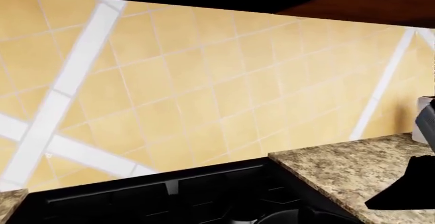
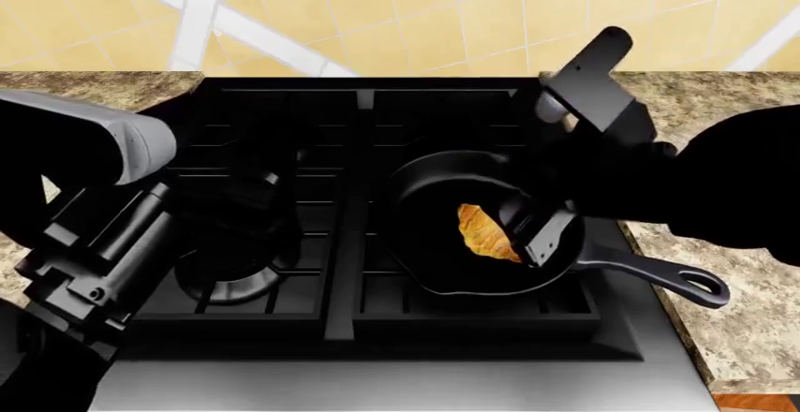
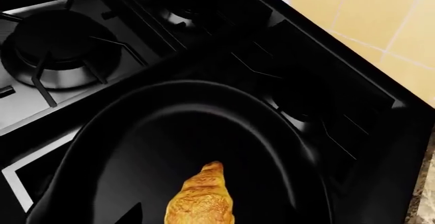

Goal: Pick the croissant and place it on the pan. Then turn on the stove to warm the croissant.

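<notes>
We find no brand, label or lettering that can be read on anything in these views.

The stove [image 2: 362, 243] is the largest thing before us, and we place the rest by it. Behind it rises a wall of yellow tiles [image 1: 204, 81] crossed by white bands, and a speckled granite counter [image 2: 732, 281] runs along both of its sides. Its black grates [image 2: 337, 272] cover the whole top; on its left side a silver burner [image 2: 231, 281] shows through the bars.

The pan [image 2: 432, 234] sits on the stove's right front grate, its long handle [image 2: 662, 276] reaching out toward the right counter and ending in a loop.

Our left arm [image 2: 88, 215] hangs over the stove's left side. Its gripper we cannot make out in any view, so we cannot tell how it stands.

The right gripper [image 2: 531, 229] is down inside the pan, at the right of the pan's floor. One dark finger [image 2: 548, 234] lies just beside the croissant; whether it touches, and how far the jaws are spread, we cannot tell.

The croissant [image 3: 202, 198] lies on the pan's floor, near its middle, golden and ridged.
</notes>
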